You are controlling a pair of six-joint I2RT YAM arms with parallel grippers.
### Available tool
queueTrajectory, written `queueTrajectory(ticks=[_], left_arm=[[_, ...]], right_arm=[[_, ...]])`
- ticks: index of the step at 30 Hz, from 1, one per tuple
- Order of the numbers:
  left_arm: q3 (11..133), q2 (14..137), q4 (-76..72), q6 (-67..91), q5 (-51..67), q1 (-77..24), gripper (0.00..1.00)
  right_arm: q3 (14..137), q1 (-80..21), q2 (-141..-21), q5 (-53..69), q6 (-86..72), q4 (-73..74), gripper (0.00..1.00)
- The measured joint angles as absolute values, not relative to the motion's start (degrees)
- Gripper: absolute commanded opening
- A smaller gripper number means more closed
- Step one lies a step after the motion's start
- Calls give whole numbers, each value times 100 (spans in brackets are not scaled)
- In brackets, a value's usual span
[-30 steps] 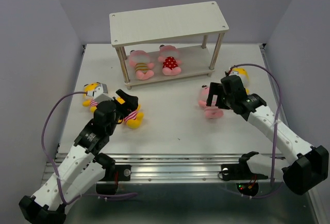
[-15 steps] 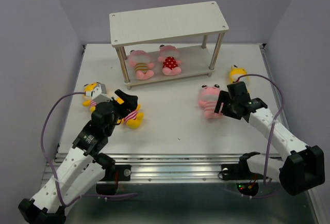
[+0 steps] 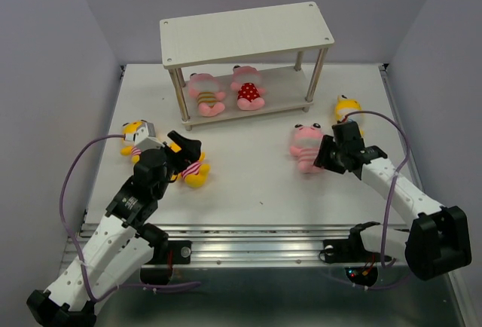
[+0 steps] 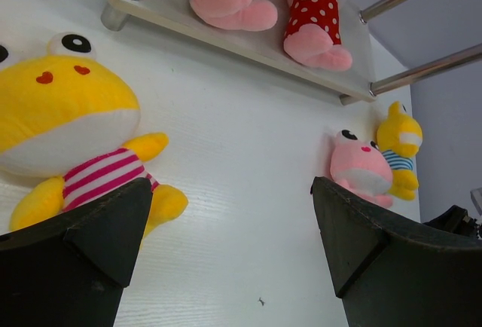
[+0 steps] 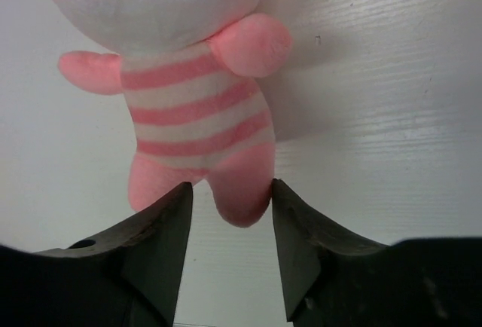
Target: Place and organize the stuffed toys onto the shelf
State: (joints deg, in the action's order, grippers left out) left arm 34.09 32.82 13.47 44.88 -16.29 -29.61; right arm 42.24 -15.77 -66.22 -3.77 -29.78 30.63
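Stuffed toys: six in view, two on the shelf (image 3: 248,32), four lying on the table (image 3: 256,187).
Pink-striped pink toy (image 5: 197,108): on its back in the right half of the table, in front of the shelf's right legs, feet toward the near edge.
My right pincer (image 5: 230,185): low at that toy's feet, fingers half spread astride one leg, one finger touching it. I cannot tell whether they pinch it.
Blue-striped yellow toy (image 3: 348,108): near the right edge, just beyond my right pincer.
Yellow-striped pink toy (image 3: 206,93), red-dotted pink toy (image 3: 248,90): side by side on the shelf's lower board, left and middle.
Shelf position: centre of the far edge.
Pink-striped yellow toy (image 3: 193,170): left half of the table, beside my left pincer (image 3: 187,146).
My left pincer: spread wide, holding nothing.
Second yellow toy (image 3: 133,137): near the left edge.
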Motion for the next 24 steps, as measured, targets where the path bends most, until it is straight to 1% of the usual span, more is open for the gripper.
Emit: queueTrajectory(ticks=[5, 6, 8, 9, 10, 17, 24], left_arm=[[3409, 3245, 1358, 4491, -1632, -2961, 99], [3409, 3229, 1358, 4491, -1632, -2961, 99], [3409, 3201, 1356, 4491, -1632, -2961, 99], [3409, 3201, 1356, 4491, -1632, -2961, 99], [3409, 3197, 1358, 4491, -1634, -2961, 99], [3409, 3120, 1369, 4497, -1658, -2961, 99], [3409, 3103, 1380, 4517, -1699, -2961, 99]], right_arm=[[4213, -1542, -6685, -344, -2976, 2923, 28], [4213, -1542, -6685, -342, -2978, 2908, 19], [4213, -1542, -6685, -349, -2985, 2904, 11], [4213, -1542, -6685, -353, -2978, 2899, 3], [4213, -1542, -6685, -355, -2980, 2897, 1], [4217, -1542, -6589, -342, -2554, 2897, 1], [4626, -1542, -5988, -183, -2062, 2910, 1]])
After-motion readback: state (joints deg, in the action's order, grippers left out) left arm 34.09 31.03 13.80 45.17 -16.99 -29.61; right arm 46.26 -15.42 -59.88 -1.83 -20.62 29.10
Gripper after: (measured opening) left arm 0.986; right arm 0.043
